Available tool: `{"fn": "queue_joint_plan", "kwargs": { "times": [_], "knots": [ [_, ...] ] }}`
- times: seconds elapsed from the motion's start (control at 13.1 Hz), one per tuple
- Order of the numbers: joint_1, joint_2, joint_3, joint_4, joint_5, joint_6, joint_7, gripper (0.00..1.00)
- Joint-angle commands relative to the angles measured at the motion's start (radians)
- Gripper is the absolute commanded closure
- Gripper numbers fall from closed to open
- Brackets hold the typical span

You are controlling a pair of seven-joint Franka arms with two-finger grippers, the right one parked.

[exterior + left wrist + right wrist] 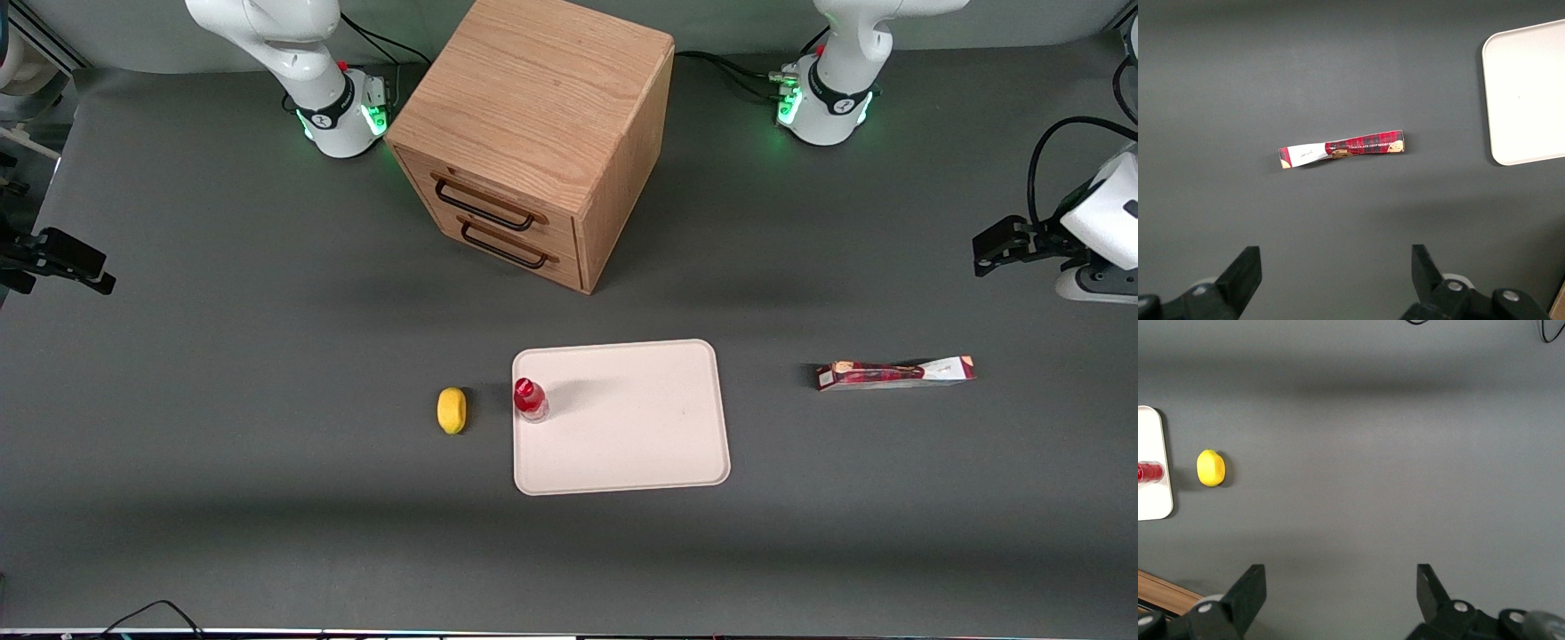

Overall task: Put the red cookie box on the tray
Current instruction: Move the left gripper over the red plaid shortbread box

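The bottle (530, 399) stood upright on the tray (640, 444), just inside the rim at the edge toward the parked arm's end of the desk (267, 356), with a lemon (452, 410) just beside the tray on that side. A long carton set down carelessly could likely clip that bottle and tip it, though most of the tray lay bare.

The box (895, 372) lay flat on the desk, well apart from the tray, toward the working arm's end. Being slim and low, it might slip or pivot if pinched near one end, so a grip across its middle looked safer.

The gripper (991, 249) hung above the desk, farther from the front camera than the box, not touching it. Its fingers (1245, 270) were spread wide and held nothing.
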Motion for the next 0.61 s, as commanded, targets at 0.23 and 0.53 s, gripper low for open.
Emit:
{"fn": "queue_joint_plan", "kwargs": {
  "times": [0.23, 0.53],
  "knots": [
    [-0.002, 0.017, 0.002, 0.031, 0.001, -0.031, -0.003, 0.00],
    [-0.006, 0.018, 0.001, 0.031, 0.002, -0.032, -0.007, 0.00]
  ]
}}
